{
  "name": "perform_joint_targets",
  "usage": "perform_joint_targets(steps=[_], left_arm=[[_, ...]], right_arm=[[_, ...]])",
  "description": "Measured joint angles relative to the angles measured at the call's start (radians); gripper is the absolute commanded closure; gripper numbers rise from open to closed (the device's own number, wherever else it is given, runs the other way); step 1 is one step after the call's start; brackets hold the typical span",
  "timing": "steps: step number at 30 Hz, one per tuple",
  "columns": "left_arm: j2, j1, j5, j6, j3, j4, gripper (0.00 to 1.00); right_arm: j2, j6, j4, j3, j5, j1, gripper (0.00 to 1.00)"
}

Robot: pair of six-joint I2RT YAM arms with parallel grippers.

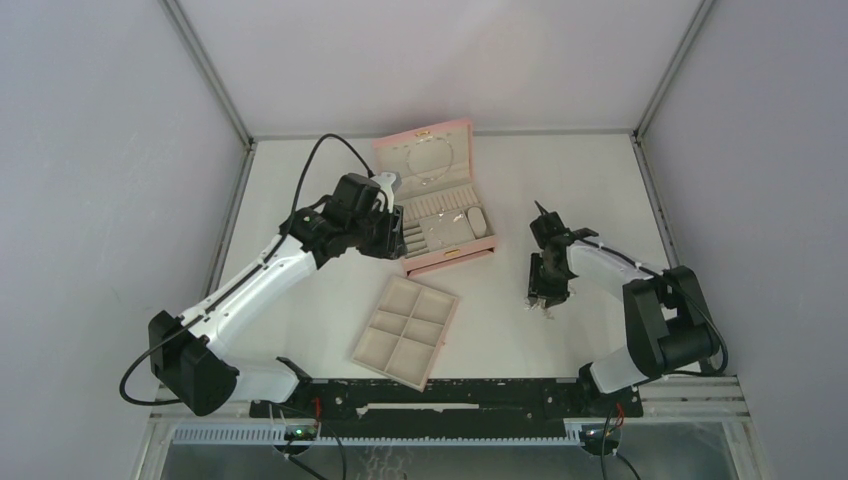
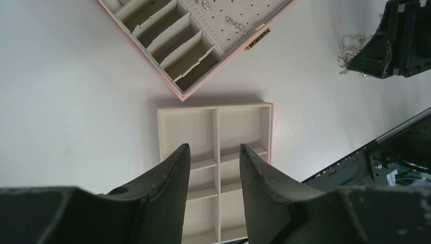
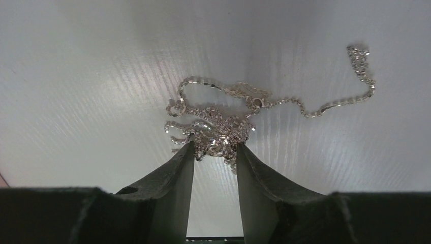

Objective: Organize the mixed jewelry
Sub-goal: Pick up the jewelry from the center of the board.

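Note:
A thin silver chain necklace (image 3: 218,127) lies bunched in a cluster on the white table, its tail (image 3: 335,104) trailing right. My right gripper (image 3: 216,147) points down at it, jaws a little apart, with the cluster between the tips. In the top view this gripper (image 1: 545,298) is right of centre over the jewelry (image 1: 546,310). My left gripper (image 2: 214,147) is open and empty, above the beige six-compartment tray (image 2: 213,108). In the top view it (image 1: 383,235) sits by the pink box (image 1: 450,258). Small silver earrings (image 2: 236,23) lie in the box.
The open pink box (image 2: 147,57) stands at the back centre, lid raised, with narrow slots along its left side. The beige tray (image 1: 378,330) lies tilted in front of it, near the arm bases. Grey walls close in the table on three sides.

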Motion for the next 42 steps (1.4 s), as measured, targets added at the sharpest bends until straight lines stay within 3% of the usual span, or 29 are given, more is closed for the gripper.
perform_joint_targets(steps=[2, 4, 10, 15, 27, 36, 42], left_arm=[[0.0, 0.0, 0.0, 0.0, 0.0, 0.0, 0.54], [0.0, 0.0, 0.0, 0.0, 0.0, 0.0, 0.55], [0.0, 0.0, -0.007, 0.0, 0.0, 0.0, 0.54], [0.0, 0.0, -0.007, 0.0, 0.0, -0.002, 0.54], [0.0, 0.0, -0.009, 0.001, 0.0, -0.009, 0.55], [0.0, 0.0, -0.026, 0.007, 0.0, -0.015, 0.54], [-0.001, 0.0, -0.045, 0.007, 0.0, -0.015, 0.54]], right_arm=[[0.011, 0.002, -0.005, 0.005, 0.014, 0.016, 0.58], [0.02, 0.007, -0.007, 0.011, 0.034, 0.041, 0.68], [0.021, 0.019, -0.019, 0.027, 0.047, 0.06, 0.81], [-0.027, 0.022, -0.04, 0.027, 0.059, 0.06, 1.0], [-0.113, 0.023, -0.107, 0.081, 0.076, 0.057, 1.0], [-0.383, 0.018, -0.159, 0.332, 0.097, -0.011, 1.0], [-0.453, 0.014, -0.184, 0.478, 0.122, -0.028, 1.0]])
